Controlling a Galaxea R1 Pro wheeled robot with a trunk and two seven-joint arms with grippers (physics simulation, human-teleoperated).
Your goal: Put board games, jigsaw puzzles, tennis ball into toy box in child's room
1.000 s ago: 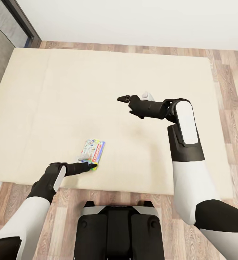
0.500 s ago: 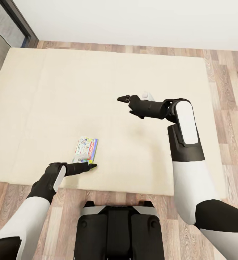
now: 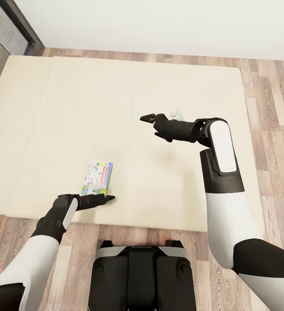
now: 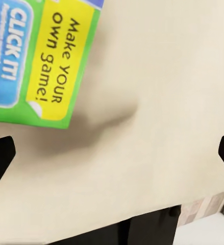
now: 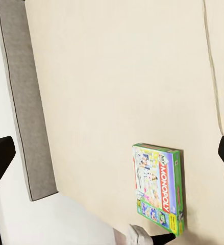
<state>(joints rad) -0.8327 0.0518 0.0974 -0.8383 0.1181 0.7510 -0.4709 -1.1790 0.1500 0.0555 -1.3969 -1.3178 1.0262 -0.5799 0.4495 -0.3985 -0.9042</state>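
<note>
So the white-green board game (image 3: pixel 97 177) lay flat on the bed (image 3: pixel 51 108) near its front edge, just ahead of the left hand (image 3: pixel 108 198), whose fingers were spread wide and empty. Best bet, I reckoned: straddle the box's narrow width, then close.

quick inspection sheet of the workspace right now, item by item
surface: beige bed mattress, bare apart from one box
job's things: one board game, white-green with red logo, lying flat near the bed's front edge
clutter: nothing seen
grippers: left gripper open, just beside the game's near edge, not touching; right gripper open, held over the mattress, empty
cables: nothing seen
surroundings: wood floor, white wall, dark frame at the far left corner
</note>
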